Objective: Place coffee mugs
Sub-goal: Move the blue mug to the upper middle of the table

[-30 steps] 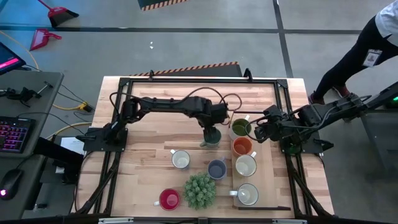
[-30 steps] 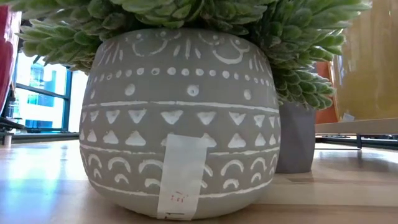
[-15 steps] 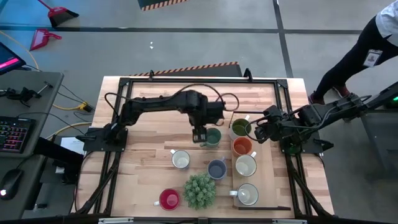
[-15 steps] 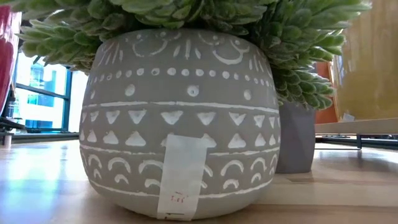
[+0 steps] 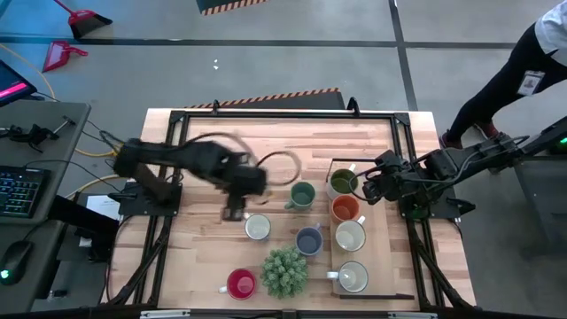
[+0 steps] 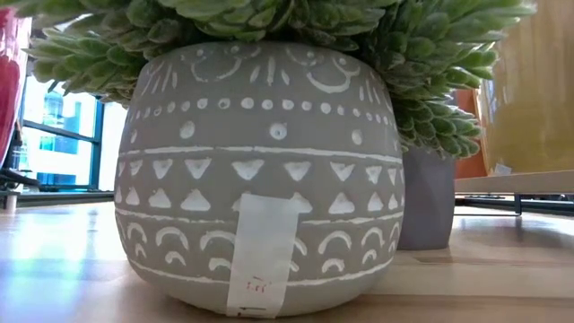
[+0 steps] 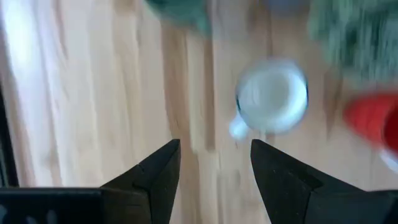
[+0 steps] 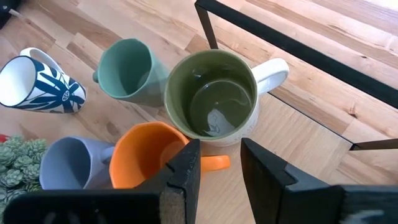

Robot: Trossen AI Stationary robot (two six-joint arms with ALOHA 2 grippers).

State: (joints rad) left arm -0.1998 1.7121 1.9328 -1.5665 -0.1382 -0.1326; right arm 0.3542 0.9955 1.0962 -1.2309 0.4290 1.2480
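From above, left end effector [image 5: 234, 213] open and empty beside white mug [image 5: 257, 228], low view mostly plant pot [image 6: 260, 170], right end effector [image 8: 214, 165] open.

I see eight mugs standing upright on the wood: a green mug [image 5: 303, 195] near the middle, with an olive mug [image 5: 343, 182], an orange mug [image 5: 345, 209] and two white mugs [image 5: 350, 236] [image 5: 353, 276] in a line beside it. A white mug with a blue pattern [image 5: 257, 228], a blue-grey mug [image 5: 308, 240] and a red mug [image 5: 241, 283] stand apart.
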